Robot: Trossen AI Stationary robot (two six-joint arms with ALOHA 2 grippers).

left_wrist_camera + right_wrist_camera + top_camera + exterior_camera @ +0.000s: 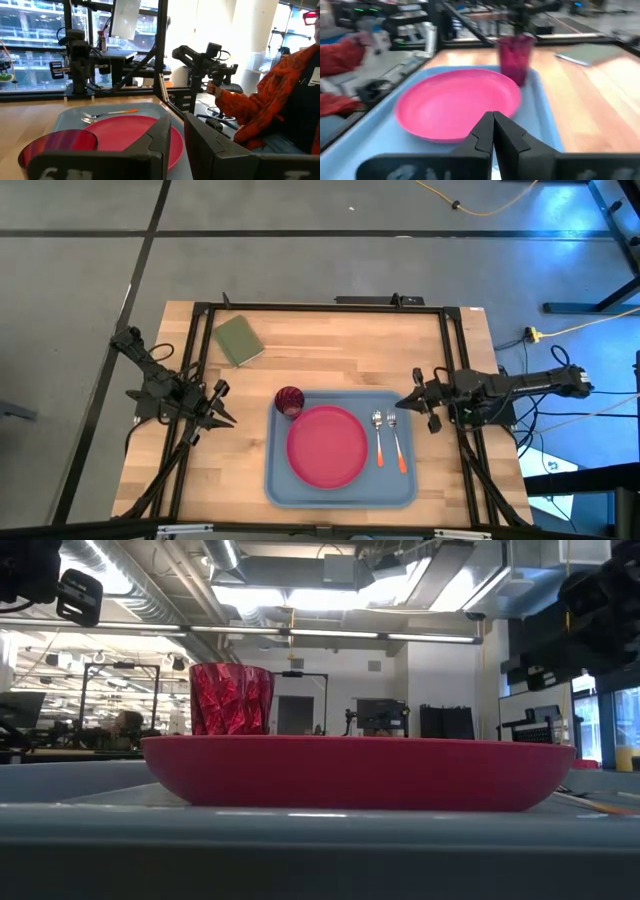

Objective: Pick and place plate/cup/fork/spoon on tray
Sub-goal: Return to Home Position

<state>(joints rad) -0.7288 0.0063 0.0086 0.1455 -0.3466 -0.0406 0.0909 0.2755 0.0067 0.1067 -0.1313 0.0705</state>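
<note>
The light blue tray (345, 495) lies at the table's near middle. On it rest the pink-red plate (327, 446), the dark red cup (289, 401) upright at the tray's far left corner, and the spoon (378, 436) and fork (396, 442) side by side right of the plate, orange handles toward the near edge. My left gripper (228, 412) hangs left of the tray, its fingers a narrow gap apart (178, 145), empty. My right gripper (402, 404) hangs at the tray's right side, shut and empty (493, 131).
A small green square pad (238, 340) lies at the table's far left. A dark metal frame (320, 307) runs along the table's edges. A person in an orange-red sleeve (280, 90) sits beyond the table's near side.
</note>
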